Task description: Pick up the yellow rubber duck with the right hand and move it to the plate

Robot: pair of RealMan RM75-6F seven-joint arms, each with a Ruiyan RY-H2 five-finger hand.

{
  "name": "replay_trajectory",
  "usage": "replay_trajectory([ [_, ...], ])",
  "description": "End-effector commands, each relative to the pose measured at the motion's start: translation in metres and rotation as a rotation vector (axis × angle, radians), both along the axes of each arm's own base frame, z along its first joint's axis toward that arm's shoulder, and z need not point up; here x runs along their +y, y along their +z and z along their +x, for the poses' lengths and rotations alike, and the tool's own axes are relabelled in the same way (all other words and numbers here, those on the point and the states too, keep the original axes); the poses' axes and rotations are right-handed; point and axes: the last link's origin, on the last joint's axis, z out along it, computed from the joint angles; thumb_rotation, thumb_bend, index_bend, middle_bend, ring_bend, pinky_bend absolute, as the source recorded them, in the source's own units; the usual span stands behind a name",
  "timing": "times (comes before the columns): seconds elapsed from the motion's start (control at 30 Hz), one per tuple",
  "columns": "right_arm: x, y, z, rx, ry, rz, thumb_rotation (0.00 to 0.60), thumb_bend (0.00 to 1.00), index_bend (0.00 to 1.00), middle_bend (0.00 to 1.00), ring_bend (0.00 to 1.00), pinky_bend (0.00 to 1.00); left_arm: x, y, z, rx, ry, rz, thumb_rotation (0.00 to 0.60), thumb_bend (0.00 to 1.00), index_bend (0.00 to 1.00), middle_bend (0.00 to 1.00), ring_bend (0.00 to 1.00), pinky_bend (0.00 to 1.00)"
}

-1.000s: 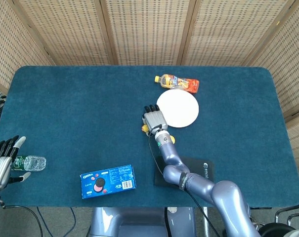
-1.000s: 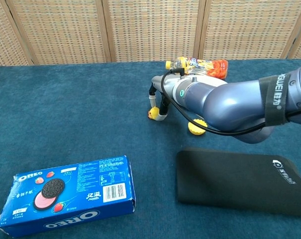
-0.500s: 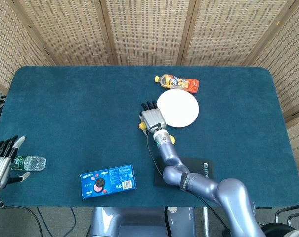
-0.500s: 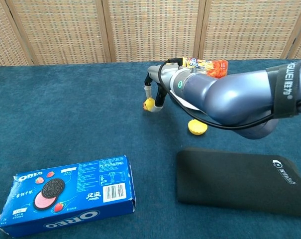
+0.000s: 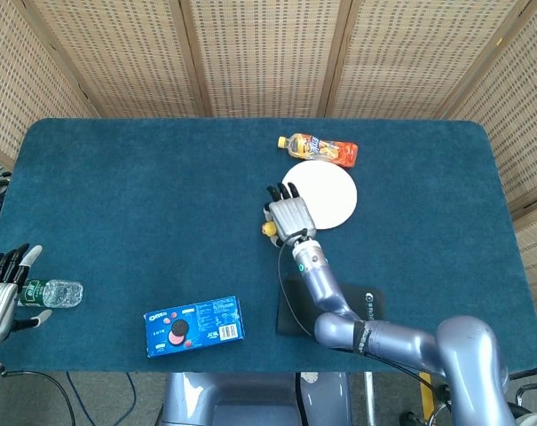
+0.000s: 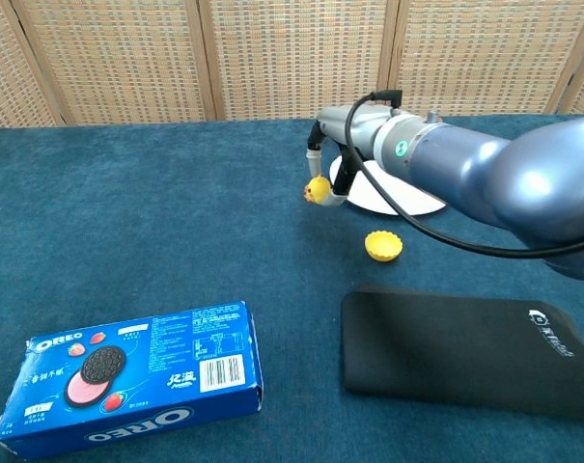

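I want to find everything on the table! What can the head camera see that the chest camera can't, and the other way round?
Only the head view shows the left hand beside a small water bottle, and an orange drink bottle behind the plate.

Only the chest view shows a little yellow cup-shaped thing on the cloth.

Both show the right hand holding the yellow rubber duck next to the white plate, plus the Oreo box and the black pad.

Blue table [image 5: 144, 177]: plate [image 5: 326, 191], Oreo box [image 5: 194, 325], black pad [image 6: 465, 352].
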Motion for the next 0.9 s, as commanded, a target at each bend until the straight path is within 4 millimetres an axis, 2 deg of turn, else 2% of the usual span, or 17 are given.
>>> replay_trajectory([
  [0.03,0.013,0.014,-0.023,0.024,-0.03,-0.017,0.6,0.24,0.5,0.09,0.0,0.0,-0.001,0.001,0.001,-0.001,-0.006,0.003,0.6,0.13,0.0,0.0,0.0,0.0],
  [0.17,0.033,0.02,-0.034,0.029,-0.035,-0.008,0.6,0.24,0.5,0.09,0.0,0.0,-0.004,0.001,0.005,-0.004,-0.024,0.005,0.6,0.13,0.0,0.0,0.0,0.0],
  [0.4,0.05,0.024,-0.041,0.037,-0.027,-0.014,0.6,0.23,0.5,0.09,0.0,0.0,-0.009,0.002,0.011,-0.001,-0.054,0.01,0.6,0.13,0.0,0.0,0.0,0.0],
  [0.9,0.048,0.014,-0.053,0.052,-0.068,-0.005,0.6,0.23,0.5,0.09,0.0,0.0,-0.012,0.006,0.015,0.003,-0.064,0.021,0.6,0.13,0.0,0.0,0.0,0.0],
])
